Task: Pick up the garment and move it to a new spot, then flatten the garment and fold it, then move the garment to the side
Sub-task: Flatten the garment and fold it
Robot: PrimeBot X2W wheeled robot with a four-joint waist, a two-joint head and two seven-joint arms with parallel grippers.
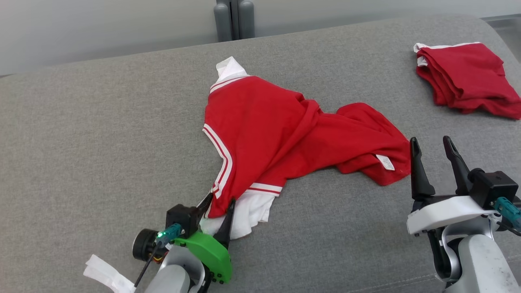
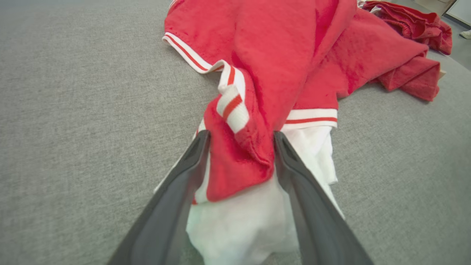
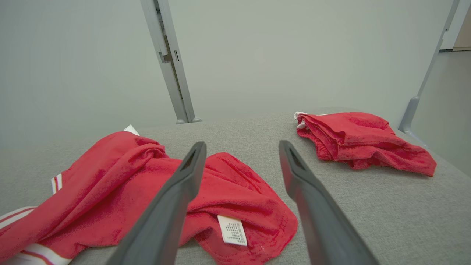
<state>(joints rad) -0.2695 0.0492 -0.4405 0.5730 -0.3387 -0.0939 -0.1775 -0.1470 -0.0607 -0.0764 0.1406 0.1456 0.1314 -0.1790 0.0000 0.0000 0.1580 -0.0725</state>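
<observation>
The garment (image 1: 285, 130) is a red shirt with white, red-striped trim and a white collar, lying crumpled in the middle of the grey padded surface (image 1: 101, 134). My left gripper (image 1: 222, 198) is at its near corner, open, with a bunched fold of red and white cloth between the two fingers. In the left wrist view the garment (image 2: 279, 55) fills the gap of the left gripper (image 2: 241, 135) and touches both fingers. My right gripper (image 1: 430, 140) is open and holds nothing, just right of the shirt's tagged end. The right wrist view has the right gripper (image 3: 241, 144) beside the garment (image 3: 121, 173).
A second red garment (image 1: 468, 77) lies folded at the far right of the surface, also seen as the folded garment (image 3: 360, 140). A white scrap (image 1: 103, 272) sticks out by my left arm. Grey posts (image 1: 235, 18) stand behind the far edge.
</observation>
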